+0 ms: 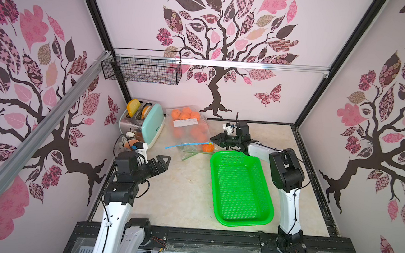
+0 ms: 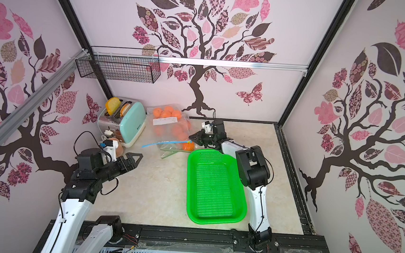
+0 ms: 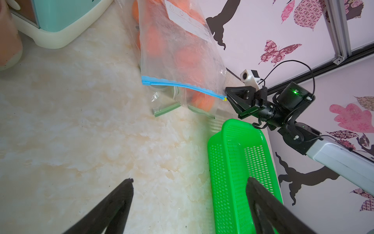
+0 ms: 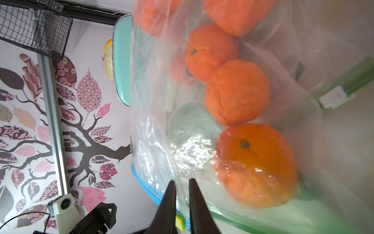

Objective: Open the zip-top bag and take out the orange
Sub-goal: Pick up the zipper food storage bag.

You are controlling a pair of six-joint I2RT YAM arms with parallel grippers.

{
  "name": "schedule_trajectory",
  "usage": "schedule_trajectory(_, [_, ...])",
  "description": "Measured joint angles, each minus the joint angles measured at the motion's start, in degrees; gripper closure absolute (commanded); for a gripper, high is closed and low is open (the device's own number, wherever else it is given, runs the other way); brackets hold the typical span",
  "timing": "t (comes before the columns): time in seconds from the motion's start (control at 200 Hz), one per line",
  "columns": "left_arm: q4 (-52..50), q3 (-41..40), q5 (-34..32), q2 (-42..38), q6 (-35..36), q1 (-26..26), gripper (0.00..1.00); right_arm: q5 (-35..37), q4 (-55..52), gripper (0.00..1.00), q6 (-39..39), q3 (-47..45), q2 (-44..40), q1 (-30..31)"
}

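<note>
Blue zip strip [image 3: 182,86] of the zip-top bag [image 1: 187,128], lying at the back of the counter [image 1: 179,192], sits pinched in your right end effector [image 1: 213,138]; your left end effector [image 3: 190,180] hangs wide open, empty. Opening step, I judge: next, brace the bag and part the seal.

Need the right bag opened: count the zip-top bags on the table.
2. The blue-zip bag of oranges lies beside the toaster; a green-zip bag lies partly under its mouth, near the green basket. Others could be hidden underneath.
</note>
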Motion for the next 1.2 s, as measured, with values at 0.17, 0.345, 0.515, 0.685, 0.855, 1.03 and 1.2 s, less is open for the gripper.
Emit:
schedule_trajectory(0.17, [0.0, 0.0, -0.2, 0.0, 0.0, 0.0, 0.11, -0.7, 3.7, 1.00, 2.3, -0.4, -2.1, 0.2])
schedule_trajectory(0.345, [0.0, 0.0, -0.2, -0.1, 0.0, 0.0, 0.14, -0.8, 5.6, 1.00, 4.1, -1.0, -2.6, 0.5])
schedule_trajectory(0.515, [2.7, 0.0, 0.2, -0.1, 1.1, -0.3, 0.26, 0.8, 7.5, 1.00, 7.1, -5.7, -6.1, 0.9])
schedule_trajectory(0.685, [2.2, 5.0, -4.7, 2.6, 4.2, -5.6, 0.26, 2.2, 12.7, 1.00, 12.4, -12.8, -12.5, 2.9])
schedule_trajectory(0.855, [0.8, 12.5, -7.6, 3.8, 9.7, -7.6, 0.27, 3.4, 16.3, 1.00, 16.5, -18.5, -18.3, 6.9])
schedule_trajectory(1.03, [0.1, 11.3, -7.8, 0.7, 16.5, -10.2, 0.29, 5.3, 19.0, 1.00, 19.5, -26.0, -25.9, 11.1])
schedule_trajectory(1.2, [-1.8, 9.8, -12.5, -2.7, 29.7, -26.8, 0.24, 6.6, 20.9, 1.00, 22.3, -33.3, -32.5, 13.2])
